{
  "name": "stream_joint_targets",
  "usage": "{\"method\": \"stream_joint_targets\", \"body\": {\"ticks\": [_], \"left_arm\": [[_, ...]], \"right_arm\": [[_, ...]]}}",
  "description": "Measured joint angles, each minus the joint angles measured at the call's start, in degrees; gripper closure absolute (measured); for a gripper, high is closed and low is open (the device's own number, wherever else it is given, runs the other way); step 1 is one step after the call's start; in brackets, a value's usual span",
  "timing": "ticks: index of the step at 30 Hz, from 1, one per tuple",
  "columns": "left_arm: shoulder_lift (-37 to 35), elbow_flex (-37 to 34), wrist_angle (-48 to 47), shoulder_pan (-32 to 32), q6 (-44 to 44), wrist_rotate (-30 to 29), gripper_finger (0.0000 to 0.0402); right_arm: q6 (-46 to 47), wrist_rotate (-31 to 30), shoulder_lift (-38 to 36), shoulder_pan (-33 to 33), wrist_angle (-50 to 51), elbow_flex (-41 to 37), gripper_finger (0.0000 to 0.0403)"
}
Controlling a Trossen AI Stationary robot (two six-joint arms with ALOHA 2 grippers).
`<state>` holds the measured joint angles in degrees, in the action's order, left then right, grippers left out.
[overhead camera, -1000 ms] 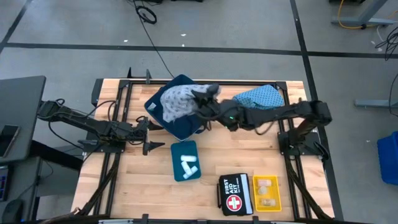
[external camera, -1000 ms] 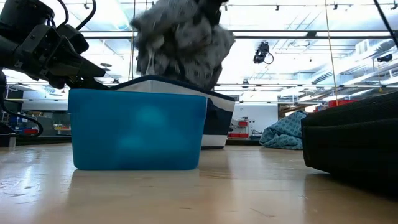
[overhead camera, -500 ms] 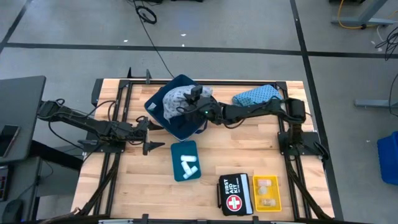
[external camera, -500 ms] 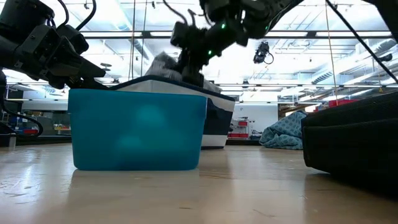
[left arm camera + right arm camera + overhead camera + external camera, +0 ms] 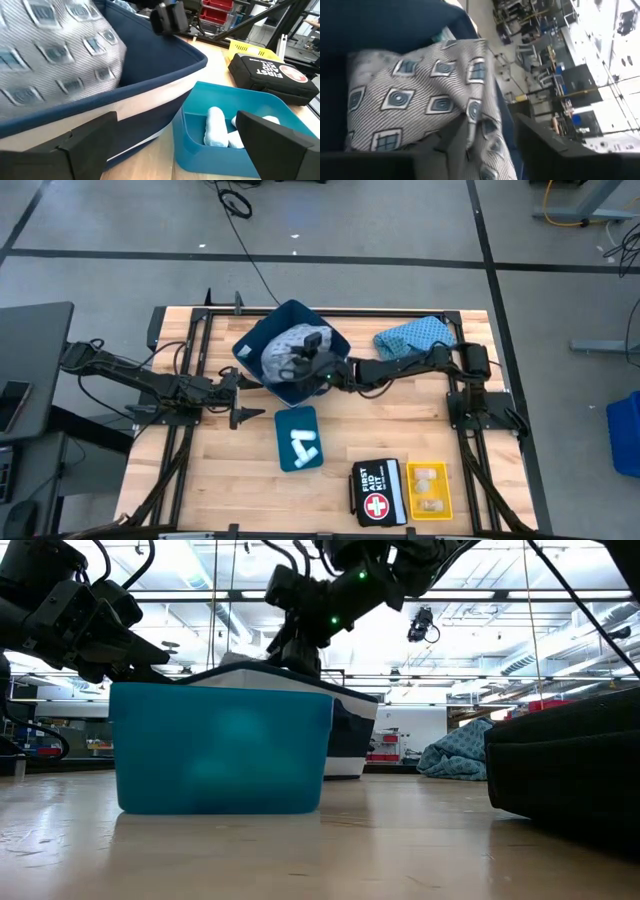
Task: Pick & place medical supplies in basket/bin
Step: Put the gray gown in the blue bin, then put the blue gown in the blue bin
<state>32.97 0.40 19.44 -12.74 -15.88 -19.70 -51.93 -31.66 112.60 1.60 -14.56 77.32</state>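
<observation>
- The right claw reaches across the bench and sits at rim height over the opening of the dark-blue basket, over the grey patterned garment.
- In the right wrist view the grey patterned garment lies bunched against the basket's dark inner wall, with a fold of the cloth running up between the claw's two dark fingers; whether they pinch that fold or have let it go, I cannot tell.
- In the low view the right arm comes down from above behind the basket's rim, a green light showing on it.
- The left claw waits just beside the basket, on the bench's left part, its fingers spread apart and gripping nothing.
- In the left wrist view the basket has a pale band round its outer wall, and the garment fills it up to the rim.
- The teal bin stands near the basket toward the bench's front edge, with white rolls lying in it.
- The light-blue garment lies crumpled on the bench, to the right of the basket and apart from it.
- A black first aid kit and a yellow tray with small pale packets sit side by side at the front of the bench.
</observation>
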Motion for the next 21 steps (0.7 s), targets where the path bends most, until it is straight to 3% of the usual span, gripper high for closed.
{"method": "stream_joint_targets", "body": {"ticks": [7, 16, 21], "left_arm": [[0.00, 0.00, 0.00, -0.01, 0.00, -0.24, 0.0004], [0.02, 0.00, -0.50, 0.00, -0.02, -0.92, 0.0004], [0.00, 0.00, -0.73, -0.02, -0.20, -0.90, 0.0004]], "right_arm": [[-3.19, -11.27, -0.09, -4.56, -0.76, 0.00, 0.0188], [-4.92, -21.08, -2.49, -11.87, 2.26, -0.02, 0.0205], [2.72, -27.87, -4.88, -15.84, 14.86, -0.02, 0.0213]]}}
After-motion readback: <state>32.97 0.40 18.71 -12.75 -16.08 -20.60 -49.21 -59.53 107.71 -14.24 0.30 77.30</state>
